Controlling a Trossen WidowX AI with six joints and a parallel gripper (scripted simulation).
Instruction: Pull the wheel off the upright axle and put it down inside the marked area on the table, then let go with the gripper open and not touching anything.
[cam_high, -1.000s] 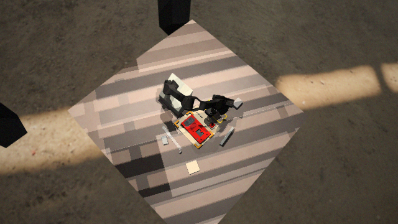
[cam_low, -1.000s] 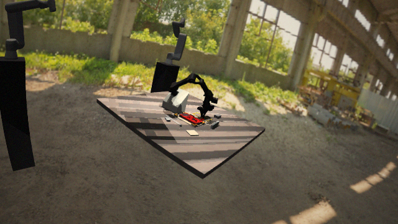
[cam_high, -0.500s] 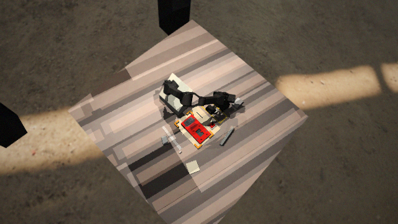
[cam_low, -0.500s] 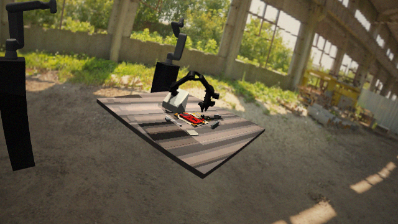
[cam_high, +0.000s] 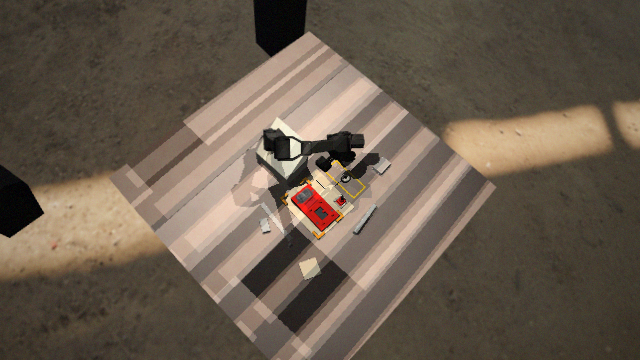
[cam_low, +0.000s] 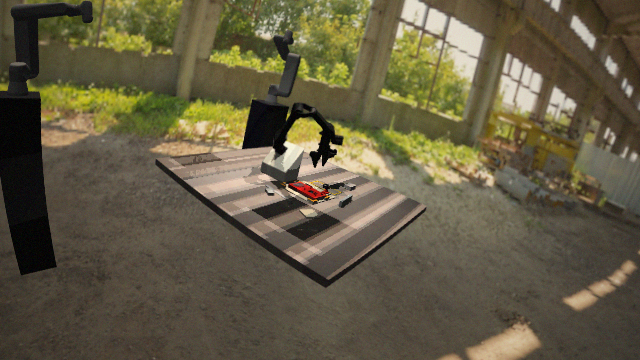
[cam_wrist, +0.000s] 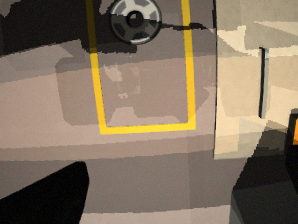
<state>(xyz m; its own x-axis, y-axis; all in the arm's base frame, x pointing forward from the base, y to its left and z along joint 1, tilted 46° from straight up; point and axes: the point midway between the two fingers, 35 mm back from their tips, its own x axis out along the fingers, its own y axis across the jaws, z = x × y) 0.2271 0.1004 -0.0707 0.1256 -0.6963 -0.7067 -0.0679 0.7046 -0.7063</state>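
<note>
The wheel (cam_high: 345, 177) (cam_wrist: 135, 19), dark with a light grey spoked face and a dark centre, lies flat on the table inside the yellow outline of the marked area (cam_high: 351, 174) (cam_wrist: 190, 90). In the wrist view it touches neither long side line. My gripper (cam_high: 338, 160) (cam_low: 319, 165) (cam_wrist: 190, 165) is open and empty, raised above the table and clear of the wheel. The small red axle base (cam_high: 341, 201) stands on the cream board beside the marked area and carries no wheel. The thin axle itself is hard to make out.
A red panel (cam_high: 315, 206) (cam_low: 306, 189) lies on the cream board between orange corner brackets. A grey bar (cam_high: 365, 219) (cam_low: 345, 201), a pale block (cam_high: 382, 165), a small grey block (cam_high: 264, 225) and a cream tile (cam_high: 309, 268) (cam_low: 308, 213) lie around it.
</note>
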